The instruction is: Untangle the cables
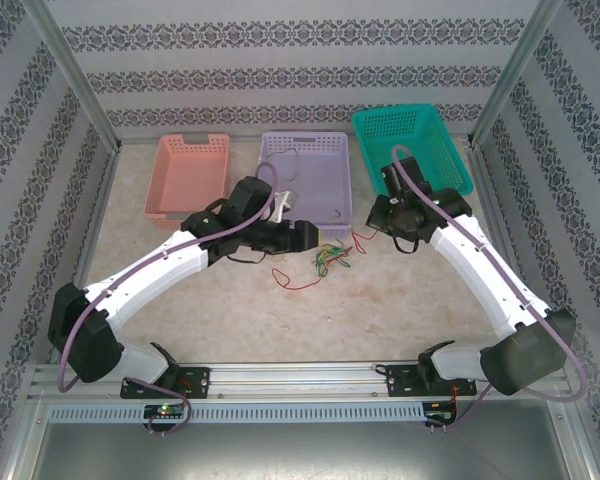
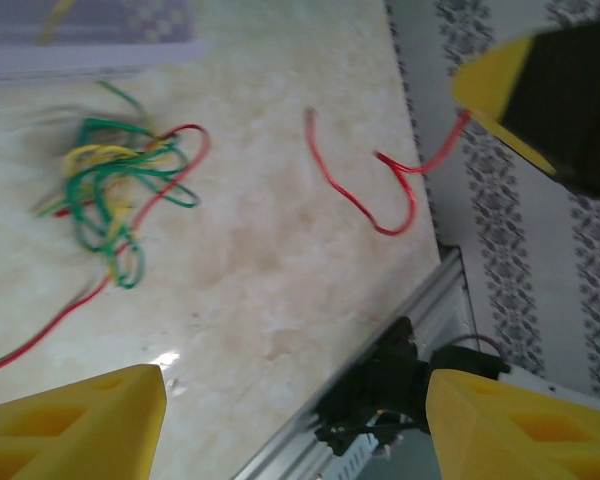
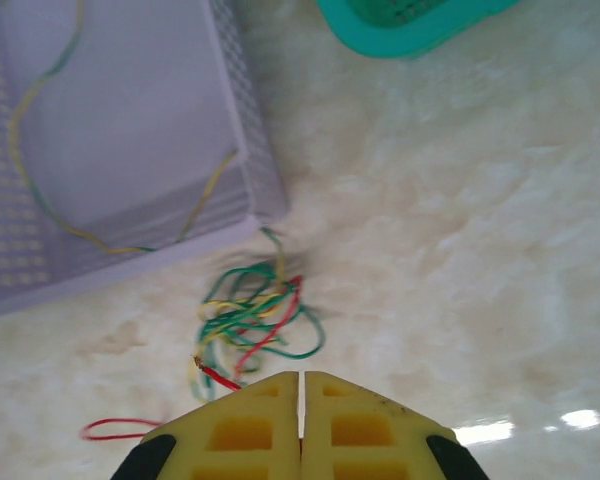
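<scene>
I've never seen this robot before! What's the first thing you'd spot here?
Probably the bright knot of green, yellow and red cables on the table, just in front of the purple basket. Next comes the row along the back: the pink basket on the left, the purple one in the middle, the teal basket on the right.

You're looking at a knot of green, yellow and red cables (image 3: 255, 310) lying just ahead of the right pincer (image 3: 301, 378), one red cable (image 2: 355, 205) trailing from its tips.
</scene>
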### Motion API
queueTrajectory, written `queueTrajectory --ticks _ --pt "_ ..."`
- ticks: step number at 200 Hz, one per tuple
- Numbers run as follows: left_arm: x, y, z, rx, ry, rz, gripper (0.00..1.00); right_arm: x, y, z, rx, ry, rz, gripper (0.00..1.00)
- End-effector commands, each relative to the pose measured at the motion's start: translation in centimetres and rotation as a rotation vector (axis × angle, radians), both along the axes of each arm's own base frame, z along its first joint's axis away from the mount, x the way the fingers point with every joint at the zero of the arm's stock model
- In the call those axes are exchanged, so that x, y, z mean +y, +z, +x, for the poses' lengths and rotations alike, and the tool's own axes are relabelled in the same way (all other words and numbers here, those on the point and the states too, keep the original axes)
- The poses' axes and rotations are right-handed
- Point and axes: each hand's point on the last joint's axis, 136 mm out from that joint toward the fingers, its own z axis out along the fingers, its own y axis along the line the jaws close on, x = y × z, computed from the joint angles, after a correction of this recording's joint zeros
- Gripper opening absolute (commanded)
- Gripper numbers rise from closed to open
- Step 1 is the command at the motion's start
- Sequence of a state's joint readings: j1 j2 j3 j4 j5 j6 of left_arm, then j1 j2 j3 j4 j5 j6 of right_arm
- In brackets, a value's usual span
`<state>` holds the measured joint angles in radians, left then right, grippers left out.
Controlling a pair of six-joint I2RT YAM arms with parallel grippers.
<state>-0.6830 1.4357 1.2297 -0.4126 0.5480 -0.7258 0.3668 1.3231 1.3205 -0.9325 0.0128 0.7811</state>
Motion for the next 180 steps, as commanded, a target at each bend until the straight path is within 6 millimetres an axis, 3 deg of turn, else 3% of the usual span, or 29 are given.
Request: queueTrajectory --ticks 1,31,54,82,110,180 --pt "-1.7 1.5 1.0 -0.064 -0.033 -0.041 0.71 2.4 1.4 0.3 0.03 0.001 0.214 0.0" --pt "-1.3 0.2 5.2 0.145 0.195 -0.173 0.68 3.2 2.5 0.2 0.009 0.03 0.317 0.0" --pt "-2.7 -0.2 6.6 0.327 0.285 -0.308 0.62 3.2 2.1 0.1 0.002 0.01 0.396 0.0" --pt "-3.5 0.1 7.3 0.387 0.318 -0.365 0.64 3.8 1.7 -0.1 0.016 0.01 0.451 0.0" --pt "-4.0 -1.2 7.4 0.426 0.318 -0.334 0.64 3.8 1.8 -0.4 0.009 0.0 0.466 0.0" --pt "-5.6 -3.0 7.1 0.487 0.291 -0.315 0.53 3.8 1.5 -0.5 0.012 -0.017 0.49 0.0"
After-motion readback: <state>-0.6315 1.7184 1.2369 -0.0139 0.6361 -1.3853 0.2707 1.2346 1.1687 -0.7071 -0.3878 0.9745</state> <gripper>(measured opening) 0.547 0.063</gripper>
